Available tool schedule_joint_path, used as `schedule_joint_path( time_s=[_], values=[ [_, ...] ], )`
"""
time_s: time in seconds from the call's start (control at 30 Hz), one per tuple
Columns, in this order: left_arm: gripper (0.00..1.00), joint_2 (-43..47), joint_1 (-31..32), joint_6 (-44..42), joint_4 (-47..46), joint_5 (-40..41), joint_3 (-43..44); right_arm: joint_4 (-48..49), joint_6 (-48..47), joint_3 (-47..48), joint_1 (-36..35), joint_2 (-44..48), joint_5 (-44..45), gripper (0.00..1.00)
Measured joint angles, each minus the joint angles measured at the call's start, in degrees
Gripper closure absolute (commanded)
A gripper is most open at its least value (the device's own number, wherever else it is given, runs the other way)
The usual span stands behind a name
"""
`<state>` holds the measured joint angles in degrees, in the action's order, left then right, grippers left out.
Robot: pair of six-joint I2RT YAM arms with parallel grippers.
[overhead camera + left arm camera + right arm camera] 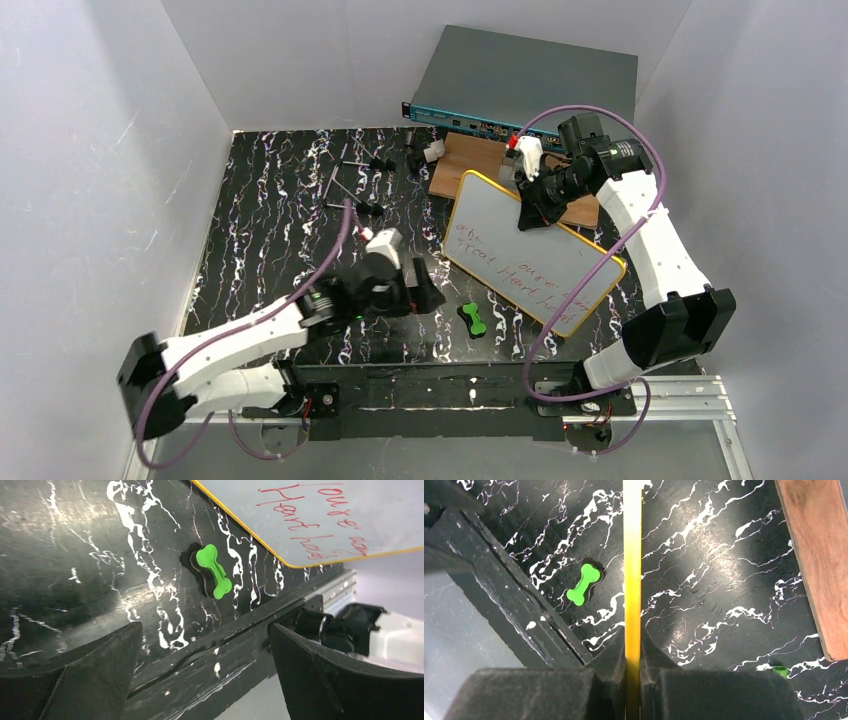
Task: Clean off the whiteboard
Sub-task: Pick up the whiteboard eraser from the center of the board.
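Two grippers: right gripper clamps the whiteboard by its frame; left gripper gapes empty, so centre it over the green eraser.

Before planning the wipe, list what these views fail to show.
- Red handwriting on the orange-framed white whiteboard: too small in top view, cut off by left wrist view's edge.
- Its face: right wrist view shows only the frame edge-on, clamped in the right gripper.
- Small dark metal items at the back: too small, top view.
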<state>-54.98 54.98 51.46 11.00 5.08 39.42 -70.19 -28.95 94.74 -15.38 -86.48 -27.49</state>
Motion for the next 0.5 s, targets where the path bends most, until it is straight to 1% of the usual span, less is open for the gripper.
schedule_joint_path(
  time_s=[0.07, 0.17, 0.27, 0.4, 0.5],
  values=[
    [0.02, -7.26, 3.85, 3.63, 2.05, 4.04, 4.83, 1.62, 1.70, -0.87, 0.00, 0.39, 0.79, 0.99],
    [0.02, -17.33, 7.34, 7.74, 3.39, 8.13, 11.15, 3.39, 3.39, -1.86, 0.00, 0.68, 1.44, 0.99],
    [0.07, -26.93, 9.97, 11.32, 4.70, 10.82, 16.04, 4.59, 4.52, -2.54, 0.00, 0.74, 1.73, 0.99],
    [0.16, -35.52, 12.07, 14.47, 6.99, 12.37, 20.20, 5.57, 5.27, -3.30, 0.00, 1.27, 1.68, 0.99],
    [0.18, -40.72, 12.87, 16.72, 8.55, 12.90, 23.23, 6.03, 5.55, -3.82, 0.00, 1.79, 1.70, 0.99]
  ],
)
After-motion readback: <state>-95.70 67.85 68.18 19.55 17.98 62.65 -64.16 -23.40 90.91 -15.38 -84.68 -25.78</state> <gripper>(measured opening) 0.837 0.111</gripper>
